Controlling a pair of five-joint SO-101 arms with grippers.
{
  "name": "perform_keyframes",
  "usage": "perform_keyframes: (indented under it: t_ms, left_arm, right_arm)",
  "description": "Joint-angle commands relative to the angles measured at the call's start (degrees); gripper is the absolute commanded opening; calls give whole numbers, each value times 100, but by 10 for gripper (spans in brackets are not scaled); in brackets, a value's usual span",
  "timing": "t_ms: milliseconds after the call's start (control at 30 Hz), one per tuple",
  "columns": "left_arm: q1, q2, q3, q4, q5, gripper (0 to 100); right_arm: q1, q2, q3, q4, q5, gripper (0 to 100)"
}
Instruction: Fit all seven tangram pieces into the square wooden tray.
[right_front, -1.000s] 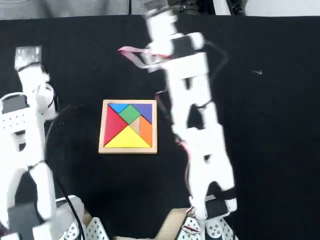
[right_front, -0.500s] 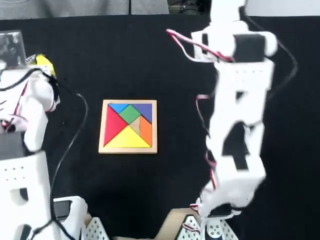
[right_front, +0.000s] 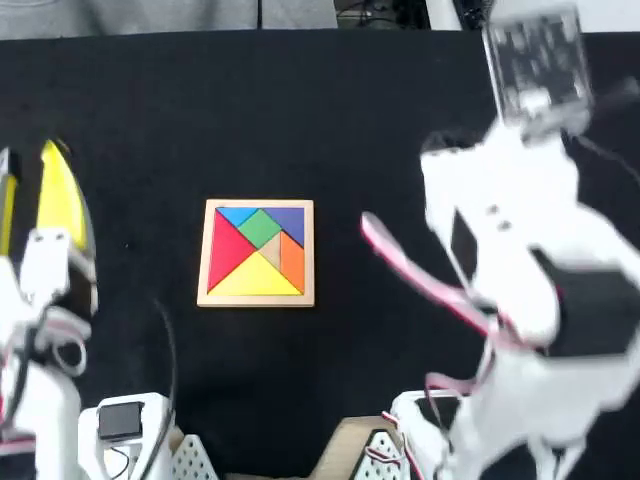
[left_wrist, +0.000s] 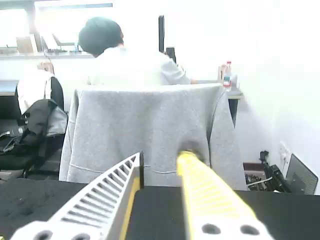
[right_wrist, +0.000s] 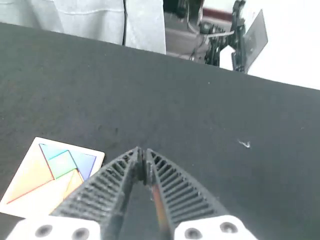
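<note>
Arms (right_front: 520, 250) withdrew; seven pieces (right_front: 256, 280) fill one tray (right_front: 256, 301); left tool (left_wrist: 161, 157) apart, right tool (right_wrist: 143, 151) together.

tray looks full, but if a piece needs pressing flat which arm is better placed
Probably right. The right gripper, shut, aims down near the tray, which shows in its wrist view. The left gripper, open, aims level and away from it.

The left hand (left_wrist: 161, 159) sits high and points level, away from the arm bases, its two fingers parted. The right hand (right_wrist: 143, 154) tilts downward, fingers pressed together on nothing.
</note>
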Motion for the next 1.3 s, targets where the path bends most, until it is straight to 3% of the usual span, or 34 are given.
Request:
perform_keyframes:
  t_ms: [0, 300, 667, 767, 1100, 1267]
  left_arm:
    - [57, -862, 444, 193, -53, 161]
    - [4, -2769, 2237, 202, -62, 162]
    - [-4, -2708, 3495, 167, -26, 163]
    - [4, -2708, 4040, -88, -26, 163]
    - [4, -2708, 7090, -2769, -18, 164]
    - [66, -2646, 7073, -2602, 352, 164]
  right_arm:
    - [44, -954, 620, 149, 26, 11]
    - [53, -3415, 2527, 26, 35, 11]
    - [97, -7600, 5648, -1503, 53, 11]
    - [97, -7547, 6123, -1582, 167, 11]
    - [88, -7591, 6888, -2136, 158, 11]
    - [88, -7591, 8347, -3534, 158, 11]
